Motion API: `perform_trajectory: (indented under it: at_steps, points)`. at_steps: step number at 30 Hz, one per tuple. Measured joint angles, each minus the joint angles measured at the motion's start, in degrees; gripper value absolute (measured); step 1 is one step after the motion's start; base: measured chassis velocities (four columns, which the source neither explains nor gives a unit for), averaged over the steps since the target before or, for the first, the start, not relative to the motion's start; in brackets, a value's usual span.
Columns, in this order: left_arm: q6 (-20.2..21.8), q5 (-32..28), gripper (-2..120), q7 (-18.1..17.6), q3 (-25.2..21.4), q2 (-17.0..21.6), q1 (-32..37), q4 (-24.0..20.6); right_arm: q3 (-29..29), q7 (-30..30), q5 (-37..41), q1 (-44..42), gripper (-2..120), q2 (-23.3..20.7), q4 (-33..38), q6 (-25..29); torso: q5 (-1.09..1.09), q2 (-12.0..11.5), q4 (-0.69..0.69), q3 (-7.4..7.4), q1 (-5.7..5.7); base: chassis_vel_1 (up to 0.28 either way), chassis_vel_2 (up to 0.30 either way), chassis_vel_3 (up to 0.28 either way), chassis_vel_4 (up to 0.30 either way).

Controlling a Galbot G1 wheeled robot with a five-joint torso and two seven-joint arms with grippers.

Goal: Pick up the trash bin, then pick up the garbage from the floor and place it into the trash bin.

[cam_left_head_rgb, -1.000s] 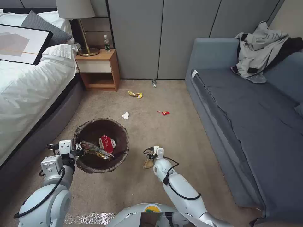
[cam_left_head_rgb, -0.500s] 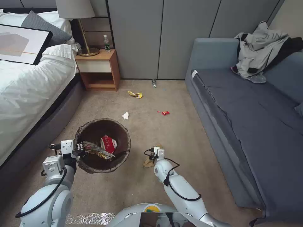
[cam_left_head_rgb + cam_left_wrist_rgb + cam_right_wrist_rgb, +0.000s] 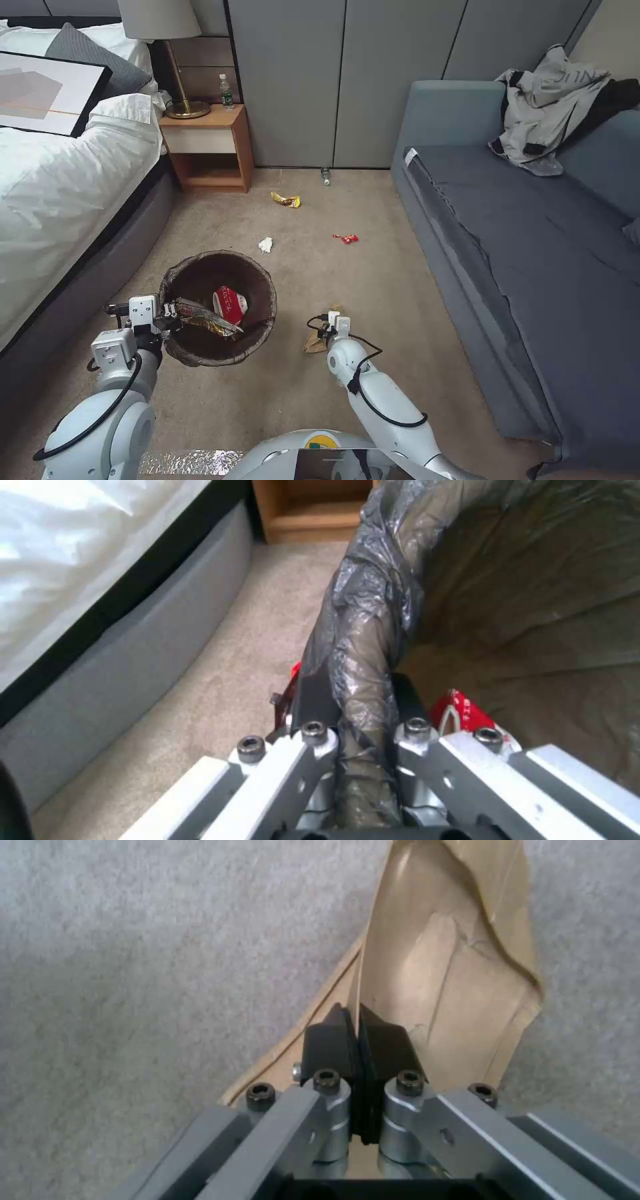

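The trash bin point(image 3: 220, 254), lined with a dark-brown bag, is at my lower left. My left gripper point(image 3: 167, 313) is shut on its left rim; the left wrist view shows the fingers point(image 3: 353, 700) clamping the bagged rim point(image 3: 363, 630). Inside lie a red-and-white packet point(image 3: 228, 304) and a yellow-brown wrapper point(image 3: 207, 319). My right gripper point(image 3: 331, 325) is down at the carpet, shut on the edge of a crumpled brown paper bag point(image 3: 313, 343), seen up close point(image 3: 460, 965) between its closed fingers point(image 3: 358, 1025). More garbage on the floor: a white tissue point(image 3: 265, 245), yellow wrapper point(image 3: 285, 199), red packet point(image 3: 346, 238) and small bottle point(image 3: 325, 175).
A bed point(image 3: 60, 180) runs along the left, with a wooden nightstand point(image 3: 210, 143) holding a lamp and a bottle behind it. A grey sofa point(image 3: 527, 240) with clothes on it lines the right. Grey wall panels close off the back. Beige carpet lies between.
The bin and my left gripper have shifted slightly to the right. My right gripper has moved a little nearer and rightward, staying at the paper bag.
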Motion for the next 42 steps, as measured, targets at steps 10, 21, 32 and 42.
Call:
perform_trajectory:
  at_steps: [10,21,32,42]
  points:
    - [0.0,-0.1,3,-0.1,0.0,0.0,-0.1,-0.1,1.9,-3.8,-4.2,-1.2,0,-3.9,9.6,2.5,-0.02,0.0,-0.01,0.00,0.00,0.000,0.000,0.000,0.000]
    - [0.3,-0.9,3,-0.1,-0.4,0.9,-0.1,0.1,2.9,-8.4,-0.8,-0.6,0,-11.7,28.6,0.4,0.00,0.0,0.00,0.00,0.00,0.000,0.000,0.000,0.000]
    - [1.7,-2.0,3,-0.2,-0.6,1.4,0.1,0.4,4.6,-15.7,6.1,2.8,0,-21.8,42.3,-2.5,0.01,0.0,0.00,0.00,0.00,0.000,0.000,0.000,0.000]
    - [2.9,-2.0,3,-0.6,0.3,2.0,-0.5,1.1,3.8,-20.3,15.6,7.4,0,-28.2,53.7,-5.1,0.00,0.0,0.00,0.00,0.00,0.000,0.000,0.000,0.000]
